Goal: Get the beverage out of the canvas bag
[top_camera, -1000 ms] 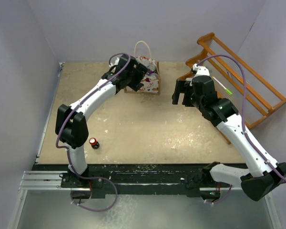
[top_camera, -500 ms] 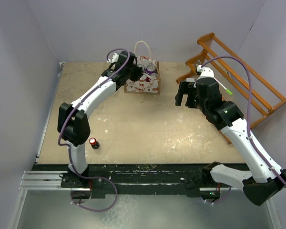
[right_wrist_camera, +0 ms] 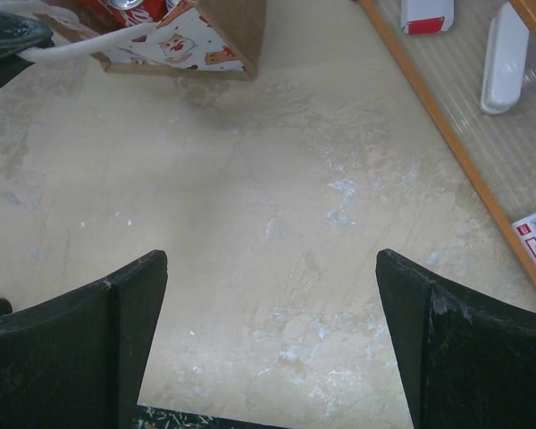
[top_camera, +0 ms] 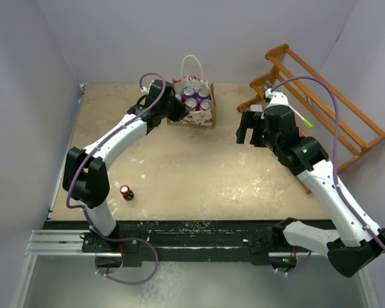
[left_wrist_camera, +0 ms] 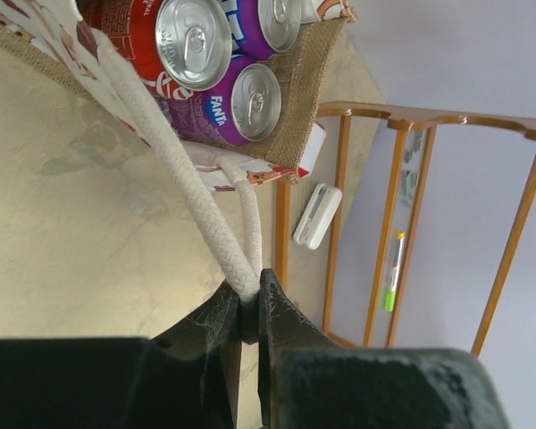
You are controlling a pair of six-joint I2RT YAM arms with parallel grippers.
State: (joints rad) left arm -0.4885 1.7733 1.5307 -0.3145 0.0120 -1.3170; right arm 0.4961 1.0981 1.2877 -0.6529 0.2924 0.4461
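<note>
The canvas bag (top_camera: 194,110) stands at the back of the table, its mouth facing up. Several beverage cans stand inside: purple ones (top_camera: 190,97) and, in the left wrist view, a red can (left_wrist_camera: 192,43) beside a purple Fanta can (left_wrist_camera: 250,100). My left gripper (top_camera: 174,111) is at the bag's left side, shut on one white rope handle (left_wrist_camera: 174,156), which runs taut into the pinched jaws (left_wrist_camera: 248,299). The other handle (top_camera: 191,63) stands up behind the bag. My right gripper (top_camera: 247,128) hangs to the right of the bag, wide open over bare table (right_wrist_camera: 268,259), holding nothing.
A wooden rack (top_camera: 321,96) leans at the back right, with a white device (right_wrist_camera: 505,58) and a green pen (left_wrist_camera: 391,277) by it. A small red-topped bottle (top_camera: 126,192) stands near the left arm's elbow. The walls stand close around the table.
My left gripper has shut on the bag's handle and drawn back left from over the bag, uncovering the cans. The right arm shifted slightly right, then held still.
</note>
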